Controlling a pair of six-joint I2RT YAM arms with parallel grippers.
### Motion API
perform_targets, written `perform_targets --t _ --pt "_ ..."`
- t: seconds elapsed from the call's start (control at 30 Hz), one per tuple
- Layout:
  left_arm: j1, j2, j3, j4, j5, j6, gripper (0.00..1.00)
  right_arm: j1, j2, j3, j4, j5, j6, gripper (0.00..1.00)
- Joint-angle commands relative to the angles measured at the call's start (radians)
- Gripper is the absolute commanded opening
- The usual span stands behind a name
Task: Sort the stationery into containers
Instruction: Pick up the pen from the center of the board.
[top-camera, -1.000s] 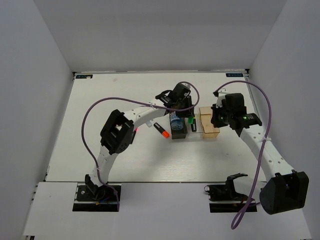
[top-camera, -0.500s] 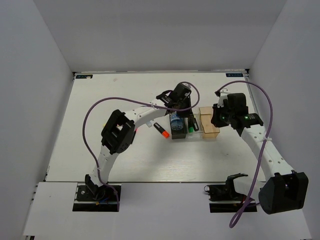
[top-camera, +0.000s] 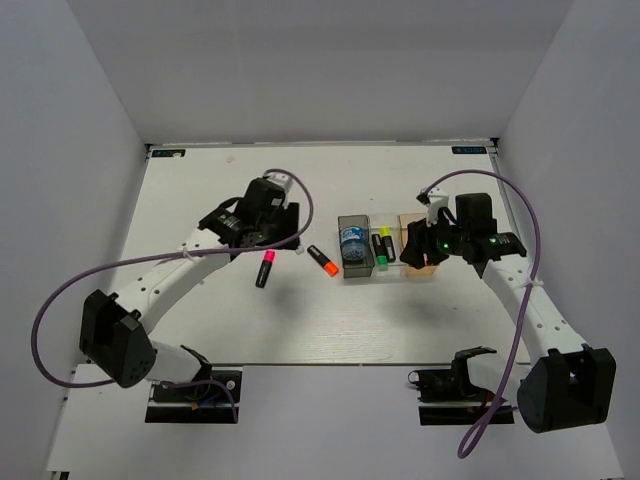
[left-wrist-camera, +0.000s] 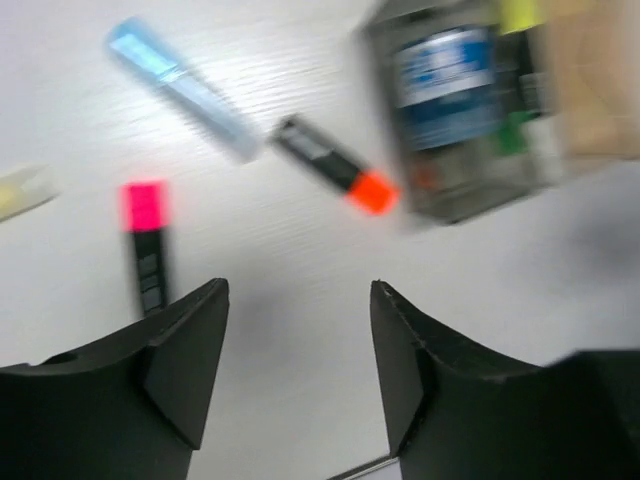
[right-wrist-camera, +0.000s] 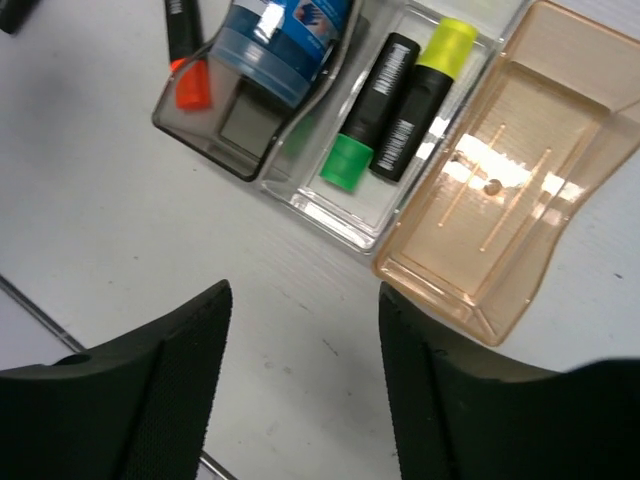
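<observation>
My left gripper (top-camera: 272, 236) (left-wrist-camera: 298, 290) hangs open over bare table, nothing between its fingers. In front of it lie a pink-ended highlighter (left-wrist-camera: 148, 235) (top-camera: 265, 268), an orange-ended highlighter (left-wrist-camera: 330, 165) (top-camera: 322, 260), a light-blue stick (left-wrist-camera: 185, 85) and a pale-yellow stick (left-wrist-camera: 20, 190). The dark grey bin (right-wrist-camera: 240, 120) (top-camera: 353, 262) holds the stubby blue-and-white item (right-wrist-camera: 285, 40). Green-ended (right-wrist-camera: 375, 105) and yellow-ended (right-wrist-camera: 425, 90) highlighters lie in the clear bin (right-wrist-camera: 330, 215). The tan-orange bin (right-wrist-camera: 500, 190) holds nothing. My right gripper (right-wrist-camera: 303, 290) (top-camera: 418, 245) is open and empty near the bins' front.
The three bins stand side by side at mid-table. Purple cables loop from both arms. White walls enclose the table on three sides. The arm bases sit at the near edge.
The left arm has swung left, away from the bins, and its jaws have opened. The right gripper has also opened and shifted slightly. Two highlighters now show in the clear bin.
</observation>
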Motion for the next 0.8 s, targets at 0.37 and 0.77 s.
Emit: perform_targets --t 0.37,0.77 --pt "0.193 0.151 -0.199 0.002 -0.035 0.165 0.64 -0.004 0.007 -0.003 0.008 -0.103 -0.032 0.60" --pt "0.219 0.273 -0.208 0.074 -0.041 0.193 0.64 -0.007 0.009 -0.003 0.008 -0.091 -0.029 0.62"
